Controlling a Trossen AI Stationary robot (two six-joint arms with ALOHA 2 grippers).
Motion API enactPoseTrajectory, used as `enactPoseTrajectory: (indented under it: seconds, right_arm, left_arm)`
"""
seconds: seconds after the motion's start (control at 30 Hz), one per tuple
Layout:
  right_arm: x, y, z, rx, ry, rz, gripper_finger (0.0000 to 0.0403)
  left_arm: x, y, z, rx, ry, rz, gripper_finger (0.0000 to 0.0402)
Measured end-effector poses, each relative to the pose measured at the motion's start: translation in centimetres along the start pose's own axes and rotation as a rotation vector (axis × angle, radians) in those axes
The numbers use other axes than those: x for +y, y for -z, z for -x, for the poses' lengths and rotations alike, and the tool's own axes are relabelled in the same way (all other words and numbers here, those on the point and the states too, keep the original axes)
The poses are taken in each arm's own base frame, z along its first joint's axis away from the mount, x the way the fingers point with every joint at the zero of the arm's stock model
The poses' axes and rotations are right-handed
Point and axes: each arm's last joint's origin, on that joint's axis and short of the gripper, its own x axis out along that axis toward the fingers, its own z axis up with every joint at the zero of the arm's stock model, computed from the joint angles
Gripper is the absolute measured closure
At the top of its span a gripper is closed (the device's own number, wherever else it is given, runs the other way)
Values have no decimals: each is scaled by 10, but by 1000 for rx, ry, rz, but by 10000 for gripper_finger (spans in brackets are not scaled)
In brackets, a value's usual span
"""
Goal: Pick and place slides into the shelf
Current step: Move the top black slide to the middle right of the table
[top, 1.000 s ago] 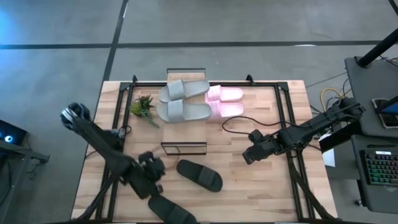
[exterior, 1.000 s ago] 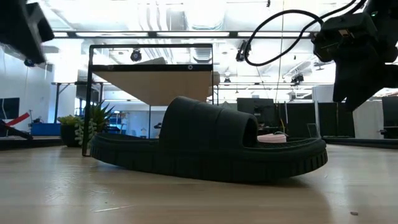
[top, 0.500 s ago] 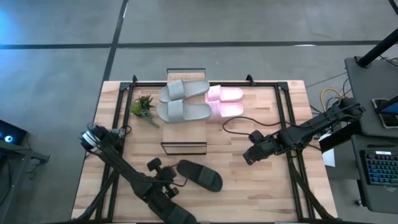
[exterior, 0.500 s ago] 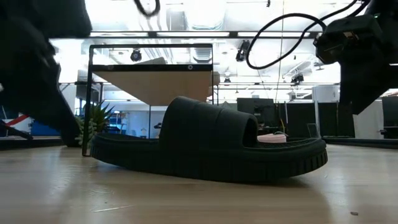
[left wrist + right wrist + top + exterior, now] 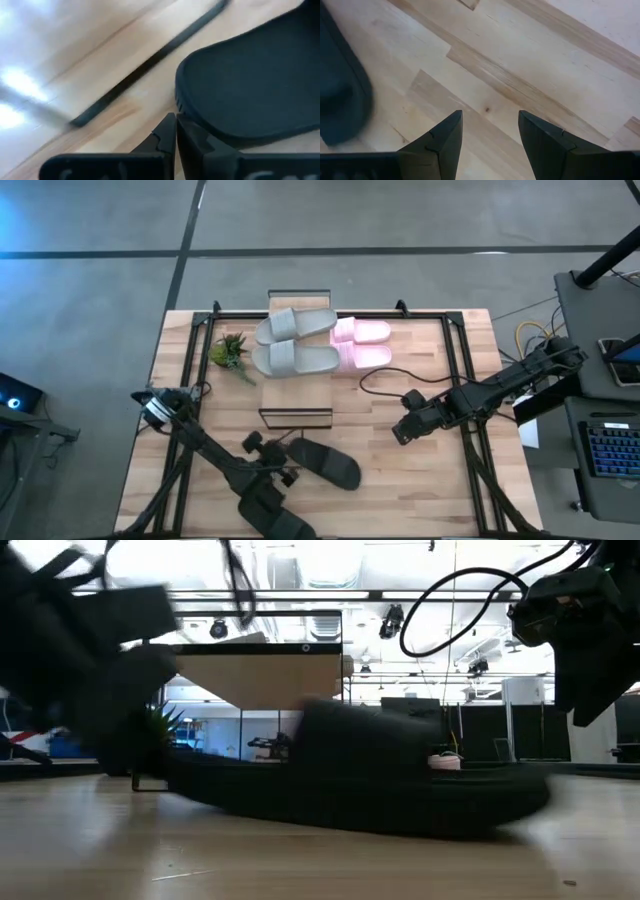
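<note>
One black slide lies sole down on the near middle of the table and shows blurred in the low view. My left gripper is shut and low at its left end. My right gripper is open and hovers over bare table to the slide's right, touching nothing. The shelf stands at the far middle, with two grey slides lying on its wooden top. Two pink slides show just right of them. The other black slide lies at the table's near edge, partly under my left arm. My left gripper has its shut fingertips at the rim of the black slide's left end. It comes in low and level from the table's left. The slide lies flat on the table.
A small green plant stands left of the shelf. A black cable loops over the table right of the shelf toward my right arm. Thin black frame bars run along the table's left and right sides. Bare wood lies between the slide and my right gripper.
My left gripper has swept low toward the table's right, up to the black slide's left end. The slide has slid a little to the right along the table and shows blurred in the low view. My right gripper has kept still.
</note>
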Motion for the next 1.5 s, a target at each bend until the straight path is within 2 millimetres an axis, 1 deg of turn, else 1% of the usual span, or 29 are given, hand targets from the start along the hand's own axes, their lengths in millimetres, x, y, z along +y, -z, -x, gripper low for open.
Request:
enactPoseTrajectory:
  seconds: [0.07,0.17,0.23,0.33,0.43,0.6,0.77,0.87,0.93,1.1,1.17,1.3,1.4,1.5]
  right_arm:
    - [0,0,0,3,1,0,218]
    - [0,1,0,18,2,1,218]
    - [-1,1,0,24,2,1,218]
    - [-1,1,0,37,5,2,218]
    - [-1,2,0,62,4,2,218]
    - [-1,4,0,119,-11,5,218]
    - [2,8,1,142,-37,19,218]
    - [9,11,2,180,-115,46,218]
    - [17,14,4,191,-205,77,218]
    - [38,17,10,149,-419,117,222]
    - [42,17,10,139,-447,121,224]
    - [43,16,7,110,-438,138,225]
    - [48,16,4,107,-461,135,225]
    - [57,17,-4,110,-507,132,228]
  left_arm:
    - [-16,-7,-4,-29,117,-22,402]
    - [-38,-21,-7,-71,298,-143,402]
    - [-41,-27,-8,-96,324,-209,402]
    - [-33,-30,-10,-76,270,-261,402]
    - [-24,-30,-9,-44,219,-304,402]
    - [-14,-31,3,41,213,-374,402]
    - [-5,-32,14,106,238,-317,402]
    - [-3,-27,19,176,281,-272,402]
    - [-2,-20,25,205,298,-263,402]
    - [3,-8,45,257,312,-182,402]
    - [6,-4,51,298,300,-149,402]
    - [15,0,64,388,288,-143,402]
    - [21,-2,75,407,292,-168,402]
    - [32,-7,85,410,271,-204,402]
